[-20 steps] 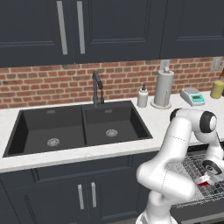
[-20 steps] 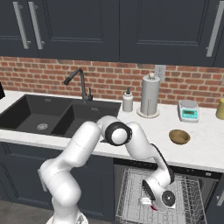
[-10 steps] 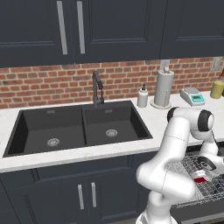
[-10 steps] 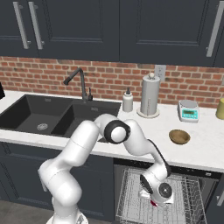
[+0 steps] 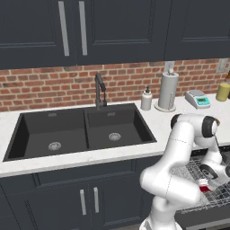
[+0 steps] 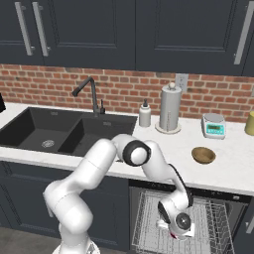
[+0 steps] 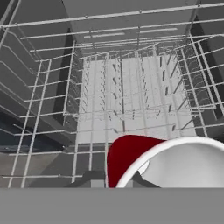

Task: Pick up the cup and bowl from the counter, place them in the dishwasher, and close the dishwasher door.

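Gripper [image 6: 174, 233] is low over the pulled-out wire rack [image 6: 149, 218] of the dishwasher [image 6: 233, 201], below the bench edge. Its fingers are pressed nearly together, pinching the red cup [image 7: 127, 155]. In the hand view the cup sits right at the fingers: red wall to the left, whitish rim and pale inside to the right, with the rack's grey wires and rows of tines beyond it. In the left base view a bit of the cup's red [image 5: 205, 188] shows under the hand, above the rack [image 5: 193, 168]. From the pictures I cannot tell whether the cup touches the rack.

The arm reaches from the base over the bench edge and bends down into the open dishwasher.

Bench [image 6: 233, 171], white stone, carries the rest. The olive-brown bowl [image 6: 203, 155] sits upright on it, right of the arm's elbow and near the front edge, directly above the dishwasher opening. Behind the bowl, nearer the brick wall, a small kitchen scale [image 6: 214, 125] with a green display. Left of the scale, a paper towel roll [image 6: 169, 108] stands on its holder, and just left of that a soap dispenser [image 6: 144, 114]. A yellowish jar [image 6: 249, 123] is at the far right edge.

Black double sink [image 5: 81, 132] is set into the bench to the left, with the dark faucet [image 5: 99, 90] behind it against the wall. Dark upper cabinets [image 5: 90, 27] with silver handles hang above.
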You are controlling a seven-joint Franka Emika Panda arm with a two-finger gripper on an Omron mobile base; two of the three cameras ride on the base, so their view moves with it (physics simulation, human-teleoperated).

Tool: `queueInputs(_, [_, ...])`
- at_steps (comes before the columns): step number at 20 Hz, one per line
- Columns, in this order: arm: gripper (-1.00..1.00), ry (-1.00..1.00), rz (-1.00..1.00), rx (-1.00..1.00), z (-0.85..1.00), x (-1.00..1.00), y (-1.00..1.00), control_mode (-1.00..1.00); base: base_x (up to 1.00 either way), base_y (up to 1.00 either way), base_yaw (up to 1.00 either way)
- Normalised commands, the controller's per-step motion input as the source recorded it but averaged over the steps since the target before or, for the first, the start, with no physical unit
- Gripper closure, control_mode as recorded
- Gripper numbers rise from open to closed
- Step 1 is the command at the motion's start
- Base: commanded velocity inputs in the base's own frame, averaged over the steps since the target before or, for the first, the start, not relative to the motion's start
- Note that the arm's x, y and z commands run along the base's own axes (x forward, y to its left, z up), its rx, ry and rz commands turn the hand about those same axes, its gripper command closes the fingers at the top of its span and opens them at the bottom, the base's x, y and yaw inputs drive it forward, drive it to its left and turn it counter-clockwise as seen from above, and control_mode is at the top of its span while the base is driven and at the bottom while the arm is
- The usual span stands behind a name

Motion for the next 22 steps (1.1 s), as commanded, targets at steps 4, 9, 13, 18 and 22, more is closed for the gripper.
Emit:
queueInputs(4, [1.00,0.00,0.00,0.00,-0.67,0.00,0.00,-1.00,0.00,0.00,0.00])
queueInputs(9, [1.00,0.00,0.00,0.00,-0.52,0.00,0.00,-1.00,0.00,0.00,0.00])
queueInputs(13, [-1.00,0.00,0.00,0.00,0.00,0.00,0.00,-1.00,0.00,0.00,0.00])
queueInputs(18, [-1.00,0.00,0.00,0.00,0.00,0.00,0.00,-1.00,0.00,0.00,0.00])
queueInputs(22, [-1.00,0.00,0.00,0.00,0.00,0.00,0.00,-1.00,0.00,0.00,0.00])
